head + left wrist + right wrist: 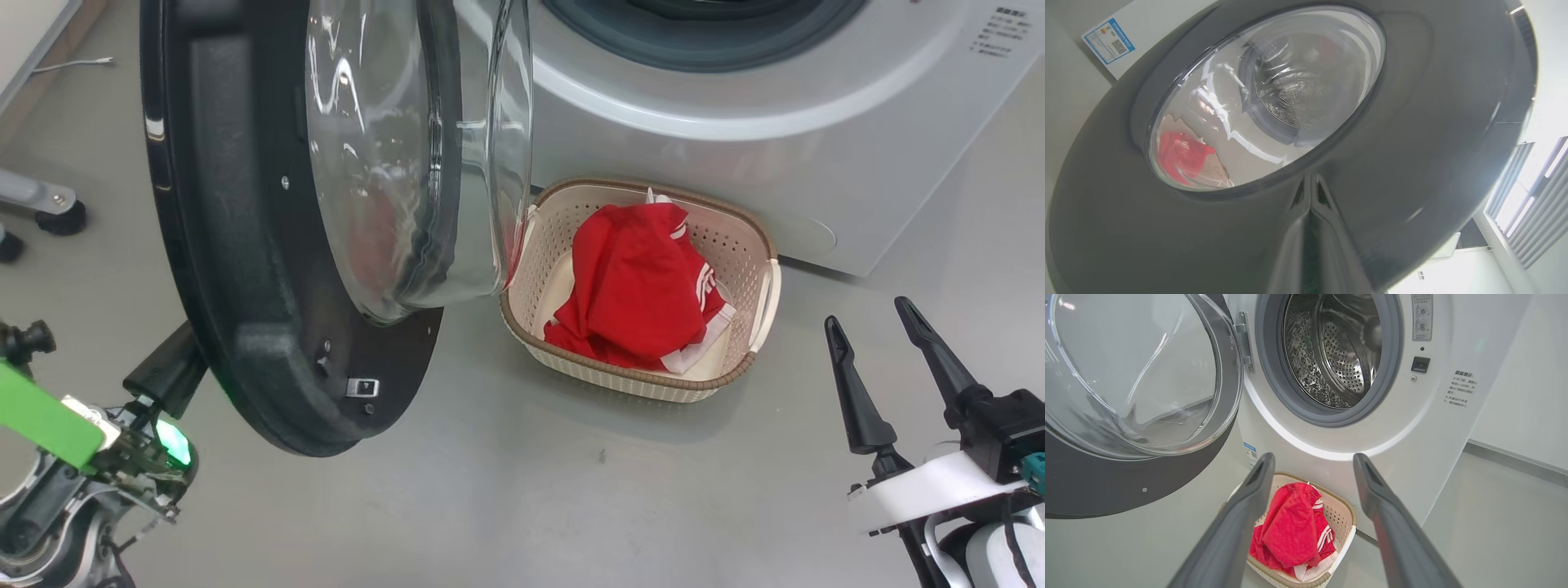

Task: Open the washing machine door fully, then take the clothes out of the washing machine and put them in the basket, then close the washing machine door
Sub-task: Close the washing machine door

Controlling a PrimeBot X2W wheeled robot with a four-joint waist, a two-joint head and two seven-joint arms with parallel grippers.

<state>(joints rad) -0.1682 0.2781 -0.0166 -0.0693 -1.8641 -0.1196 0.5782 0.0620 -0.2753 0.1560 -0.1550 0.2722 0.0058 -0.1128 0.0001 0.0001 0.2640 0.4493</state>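
At the far left the left gripper (1310, 179) had its two dark fingers pressed together, tips against the outer black rim of the washing machine door (229, 204), just under the glass. The door stood swung out on its hinge at the left of the opening, its clear bowl (408, 147) bulging toward the basket (637, 388). The basket sat on the grey floor (490, 506) close against the front of the washing machine (735, 163), with the red clothes (637, 278) heaped inside it. Above it the steel drum (1331, 355) showed through the open mouth. At the right the right gripper (867, 314) hung with fingers spread, gripping nothing.
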